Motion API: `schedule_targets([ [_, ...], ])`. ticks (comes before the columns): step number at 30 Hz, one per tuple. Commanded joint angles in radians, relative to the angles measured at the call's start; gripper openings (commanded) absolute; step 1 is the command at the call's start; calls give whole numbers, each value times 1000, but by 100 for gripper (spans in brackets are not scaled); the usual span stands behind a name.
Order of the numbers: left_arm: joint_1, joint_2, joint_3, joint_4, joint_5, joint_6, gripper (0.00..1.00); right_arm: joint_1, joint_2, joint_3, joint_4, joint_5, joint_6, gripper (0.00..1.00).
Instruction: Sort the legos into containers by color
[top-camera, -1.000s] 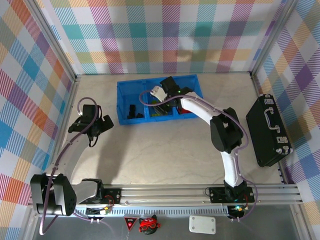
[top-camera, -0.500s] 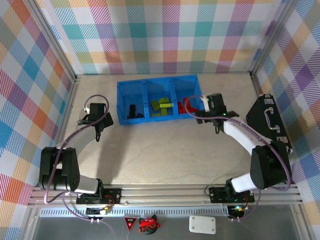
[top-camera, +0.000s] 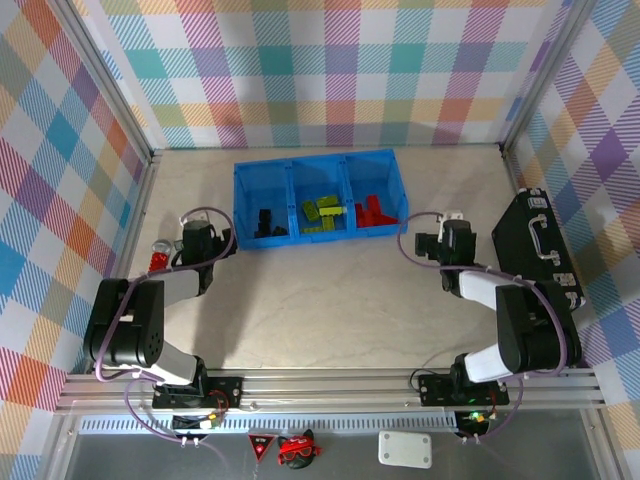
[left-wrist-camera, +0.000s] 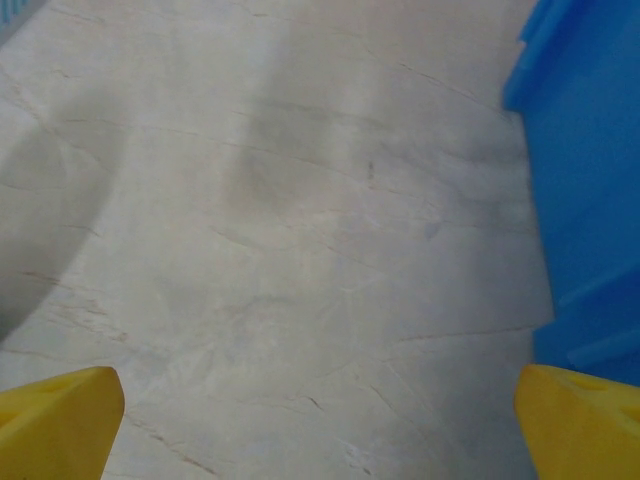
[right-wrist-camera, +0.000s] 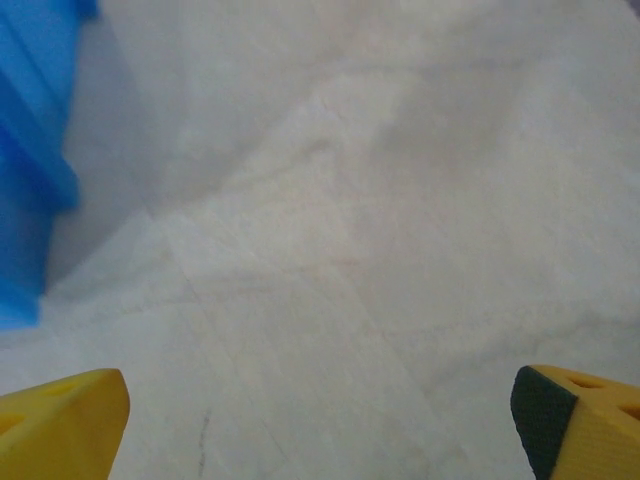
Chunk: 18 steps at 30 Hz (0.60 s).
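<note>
The containers are three joined compartments of one blue bin (top-camera: 243, 200) at the back of the table. Black legos (top-camera: 266, 222) lie in the left compartment, lime green legos (top-camera: 322, 212) in the middle one and red legos (top-camera: 373, 209) in the right one. My left gripper (top-camera: 203, 236) sits low just left of the bin, open and empty. Its yellow fingertips (left-wrist-camera: 58, 420) stand wide apart over bare table, with the bin wall (left-wrist-camera: 590, 180) at the right. My right gripper (top-camera: 440, 241) is just right of the bin, open and empty, and its fingertips (right-wrist-camera: 60, 425) are also spread wide.
A black case with a handle (top-camera: 540, 262) lies along the right wall. A red glittery cylinder (top-camera: 160, 258) lies near the left wall beside my left arm. The bin's corner (right-wrist-camera: 30, 150) shows at the left of the right wrist view.
My right gripper has left the bin, swung right and back toward its base, and opened wider. My left gripper has come down lower beside the bin's left end.
</note>
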Motion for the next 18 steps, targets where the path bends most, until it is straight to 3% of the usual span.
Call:
schedule_targets([
  [1,11,7,-28,174,74,39,100,-29,-40,-61,226,-102,-3,99],
  [3,7,9,-51,222,108,56,100,-48,-6,-88,315,-165,2,99],
  [6,5,88,-151,499,146,75,100,-54,81,-81,387,-192,7,99],
  [10,-9,71,-110,374,143,94,100,-87,104,-76,383,-214,36,99],
  [18,-32,73,-107,377,113,108,100,-87,106,-79,393,-212,35,99],
])
